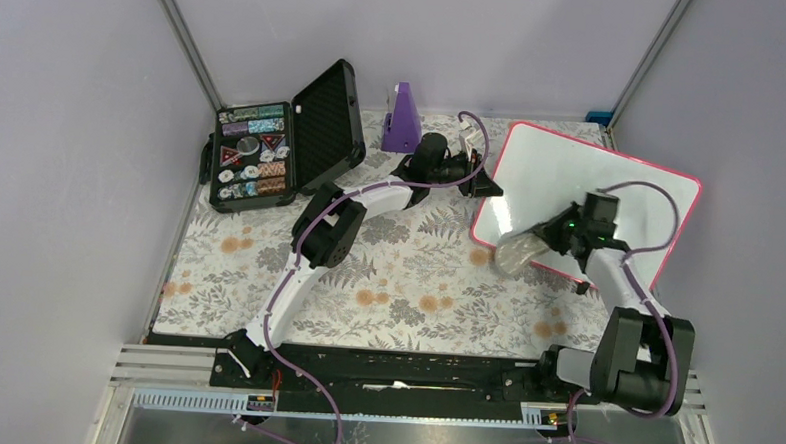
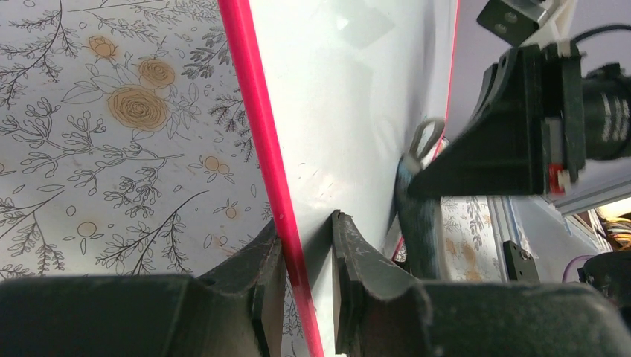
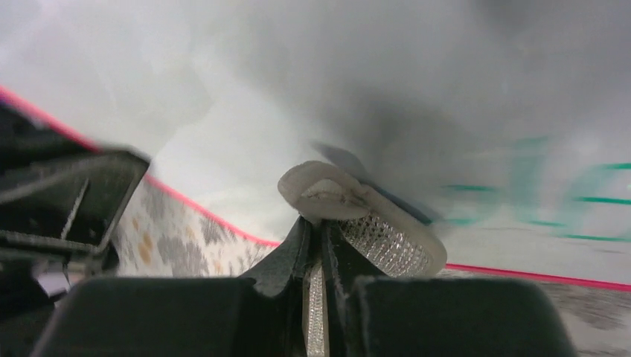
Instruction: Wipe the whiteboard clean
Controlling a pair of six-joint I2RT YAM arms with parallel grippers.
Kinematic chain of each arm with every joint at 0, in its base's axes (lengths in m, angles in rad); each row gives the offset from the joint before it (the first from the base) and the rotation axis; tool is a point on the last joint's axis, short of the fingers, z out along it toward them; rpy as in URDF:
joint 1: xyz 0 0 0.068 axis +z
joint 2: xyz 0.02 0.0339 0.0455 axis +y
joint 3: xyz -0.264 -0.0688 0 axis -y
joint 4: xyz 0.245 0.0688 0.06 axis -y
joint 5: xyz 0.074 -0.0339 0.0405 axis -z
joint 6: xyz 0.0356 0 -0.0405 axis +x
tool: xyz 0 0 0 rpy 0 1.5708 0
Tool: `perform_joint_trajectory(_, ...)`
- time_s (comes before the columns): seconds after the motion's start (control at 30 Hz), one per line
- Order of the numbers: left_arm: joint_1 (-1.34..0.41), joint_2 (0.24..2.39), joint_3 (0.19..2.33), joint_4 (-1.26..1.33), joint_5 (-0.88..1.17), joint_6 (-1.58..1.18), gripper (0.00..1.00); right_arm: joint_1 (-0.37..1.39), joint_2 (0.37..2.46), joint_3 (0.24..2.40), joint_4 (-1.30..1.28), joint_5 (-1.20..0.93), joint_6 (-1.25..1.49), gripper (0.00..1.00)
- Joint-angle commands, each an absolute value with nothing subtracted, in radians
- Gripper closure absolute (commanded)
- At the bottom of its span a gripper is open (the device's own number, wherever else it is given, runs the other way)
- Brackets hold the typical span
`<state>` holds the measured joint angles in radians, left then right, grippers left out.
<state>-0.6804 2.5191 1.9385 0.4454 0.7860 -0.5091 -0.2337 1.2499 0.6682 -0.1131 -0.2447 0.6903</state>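
Observation:
The whiteboard (image 1: 591, 181), glossy white with a pink-red frame, lies tilted at the right of the table. My left gripper (image 1: 486, 184) straddles its left edge. In the left wrist view the fingers (image 2: 306, 223) close on the red frame (image 2: 260, 126), one on each side. My right gripper (image 1: 540, 236) is shut on the small grey oval sponge (image 1: 516, 252), which is moving fast near the board's near-left corner. In the right wrist view the jaws (image 3: 321, 223) pinch the sponge (image 3: 372, 223) against the board (image 3: 298, 89). Blurred green handwriting (image 3: 580, 201) shows to the right of it.
An open black case (image 1: 272, 147) of coloured chips stands at the back left. A purple pyramid-shaped object (image 1: 404, 117) stands at the back middle. A floral cloth (image 1: 386, 282) covers the table. Grey walls close in the left, back and right.

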Motion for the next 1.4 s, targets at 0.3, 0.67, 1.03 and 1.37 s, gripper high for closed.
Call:
perform_joint_trajectory(0.3, -0.705, 2.493, 1.944, 0.449, 0.721, -0.374, 1.0, 0.028, 1.368, 0.781, -0.072, -0.092, 0.724, 1.0)
perform_joint_trajectory(0.67, -0.706, 2.488, 1.94, 0.449, 0.721, -0.372, 1.0, -0.45, 1.246, 0.614, -0.092, -0.285, 0.667, 1.0)
perform_joint_trajectory(1.03, -0.706, 2.498, 1.95, 0.449, 0.724, -0.378, 1.0, -0.068, 1.267, 0.655, 0.057, -0.205, 0.785, 1.0)
perform_joint_trajectory(1.37, -0.704, 2.491, 1.945, 0.446, 0.721, -0.37, 1.0, -0.105, 1.256, 0.722, 0.006, -0.171, 0.743, 1.0)
